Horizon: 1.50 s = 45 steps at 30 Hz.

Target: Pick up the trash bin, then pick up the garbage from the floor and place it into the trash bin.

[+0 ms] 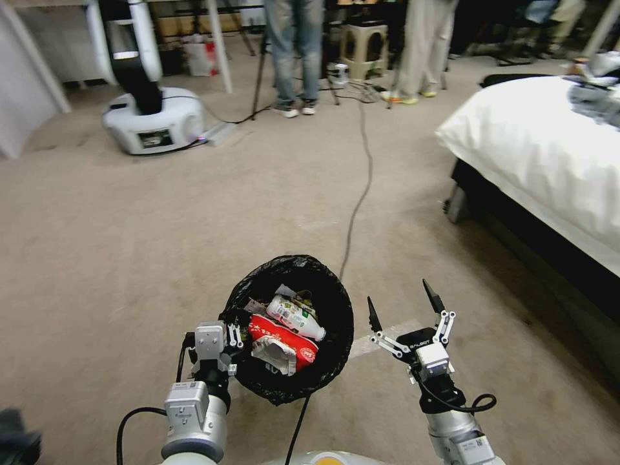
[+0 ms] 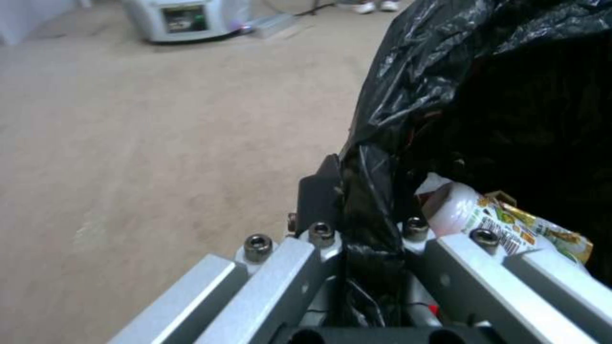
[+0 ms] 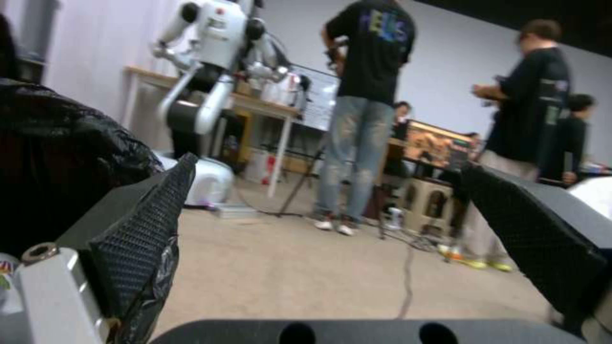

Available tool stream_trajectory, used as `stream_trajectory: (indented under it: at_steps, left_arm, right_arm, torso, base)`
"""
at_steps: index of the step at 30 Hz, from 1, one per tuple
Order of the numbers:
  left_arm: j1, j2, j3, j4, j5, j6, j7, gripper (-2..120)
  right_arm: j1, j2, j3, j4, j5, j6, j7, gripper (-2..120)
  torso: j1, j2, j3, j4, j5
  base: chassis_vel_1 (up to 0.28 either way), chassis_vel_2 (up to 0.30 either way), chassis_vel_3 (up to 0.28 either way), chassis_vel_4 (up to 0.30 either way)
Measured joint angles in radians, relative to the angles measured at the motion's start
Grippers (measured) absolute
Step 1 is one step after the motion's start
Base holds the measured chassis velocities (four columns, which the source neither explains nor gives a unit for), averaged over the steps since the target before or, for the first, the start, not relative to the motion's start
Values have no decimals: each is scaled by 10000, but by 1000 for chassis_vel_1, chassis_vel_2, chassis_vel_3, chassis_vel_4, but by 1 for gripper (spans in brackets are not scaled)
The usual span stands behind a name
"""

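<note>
The trash bin, lined with a crinkly black bag, hangs above the carpet just in front of me. My left gripper is shut on its left rim, and the left wrist view shows the bag's folded edge pinched in the left gripper. Garbage lies inside: a red wrapper, a white green-labelled bottle and a crumpled white piece. My right gripper is held open to the right of the bin, with nothing between its fingers. The black bag shows beside it.
A bed with white bedding stands at the right. A black cable runs across the carpet toward the back. Another white robot is parked at the back left, and people stand near a stool.
</note>
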Motion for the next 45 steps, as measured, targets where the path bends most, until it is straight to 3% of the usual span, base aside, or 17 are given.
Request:
stream_trajectory:
  at_steps: [20,25,28,35,45]
  left_arm:
    - [-322,23,-3,461,-413,-27,-138,1]
    - [-494,30,-19,507,-939,738,-576,1]
    - [-625,94,-122,509,-1652,1633,-947,1]
    - [-1184,2,-324,821,-2996,2877,-1382,1]
    - [-1875,-34,-854,1683,-3632,3138,-1438,1]
  right_arm:
    - [-16,-24,-68,-12,-139,0,-102,100]
    - [-21,-16,-80,-49,-151,12,-120,100]
    - [11,-81,-75,-55,-146,12,-162,100]
    - [-43,-63,-113,-175,-127,258,-655,100]
    - [-137,-64,-104,-269,-142,466,-832,100]
  torso:
    - [0,0,0,-1,-1]
    - [0,0,0,-1,0]
    - [0,0,0,1,0]
    - [0,0,0,0,-1]
    - [0,0,0,-1,0]
  base:
    - [53,54,52,53]
    - [0,0,0,0]
    - [0,0,0,0]
    - [0,0,0,0]
    - [0,0,0,0]
